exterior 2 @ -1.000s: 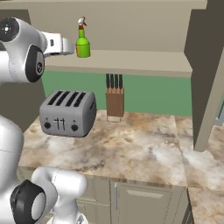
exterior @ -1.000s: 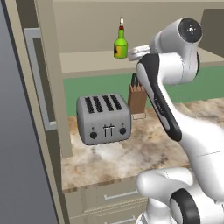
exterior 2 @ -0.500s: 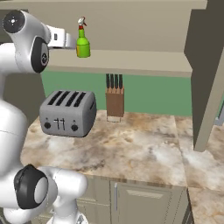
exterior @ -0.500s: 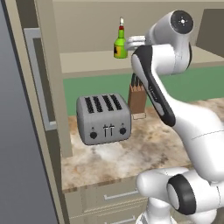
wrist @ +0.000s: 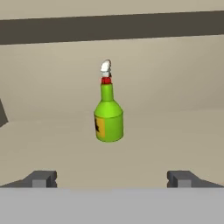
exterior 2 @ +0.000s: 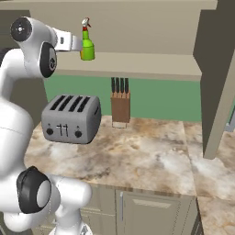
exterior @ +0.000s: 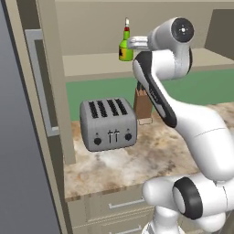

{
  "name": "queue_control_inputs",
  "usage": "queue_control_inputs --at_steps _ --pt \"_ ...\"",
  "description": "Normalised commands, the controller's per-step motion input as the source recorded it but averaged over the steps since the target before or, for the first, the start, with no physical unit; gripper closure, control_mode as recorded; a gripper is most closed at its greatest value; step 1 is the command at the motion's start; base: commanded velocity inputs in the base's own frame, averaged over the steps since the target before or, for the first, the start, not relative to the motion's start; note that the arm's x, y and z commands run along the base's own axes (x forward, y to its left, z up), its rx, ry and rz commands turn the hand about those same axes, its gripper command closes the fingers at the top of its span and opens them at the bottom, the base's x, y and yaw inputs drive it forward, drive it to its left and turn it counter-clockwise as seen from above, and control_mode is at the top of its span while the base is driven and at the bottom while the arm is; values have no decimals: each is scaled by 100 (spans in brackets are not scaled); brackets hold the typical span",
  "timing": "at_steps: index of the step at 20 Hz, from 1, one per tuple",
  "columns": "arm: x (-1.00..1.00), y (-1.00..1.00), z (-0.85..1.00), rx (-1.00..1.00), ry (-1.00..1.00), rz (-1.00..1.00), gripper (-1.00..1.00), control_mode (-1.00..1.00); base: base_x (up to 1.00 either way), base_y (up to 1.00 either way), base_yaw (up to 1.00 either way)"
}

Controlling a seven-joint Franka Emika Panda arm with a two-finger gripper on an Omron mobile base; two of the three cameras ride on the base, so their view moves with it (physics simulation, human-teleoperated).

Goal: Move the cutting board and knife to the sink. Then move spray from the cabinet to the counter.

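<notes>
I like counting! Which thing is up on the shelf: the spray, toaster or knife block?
The spray. It stands on the shelf; the toaster and knife block sit below.

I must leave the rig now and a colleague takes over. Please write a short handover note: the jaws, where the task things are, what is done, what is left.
Gripper: jaws wide open, holding nothing, pointed straight at the spray, not touching it.
Spray: upright on the cabinet shelf, above the toaster and the knife block.
Counter: bare stone in front of the toaster, room to set the bottle down.
Cutting board, knife, sink: not in these views, so I cannot confirm that step.
Left: close in, grip the spray, bring it down to the counter.
</notes>
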Motion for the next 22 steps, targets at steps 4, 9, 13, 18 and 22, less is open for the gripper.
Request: queue_control_inputs --at_steps 4,9,13,18,22 --pt "31 -1 0 4 1 0 -100 -100 0 0 0" --pt "36 0 0 2 9 0 -100 -100 0 0 0" --pt "37 0 0 0 9 0 -100 -100 0 0 0" --pt "33 0 0 0 3 0 -100 -100 0 0 0" --pt "30 0 0 0 0 0 -100 -100 0 0 0"
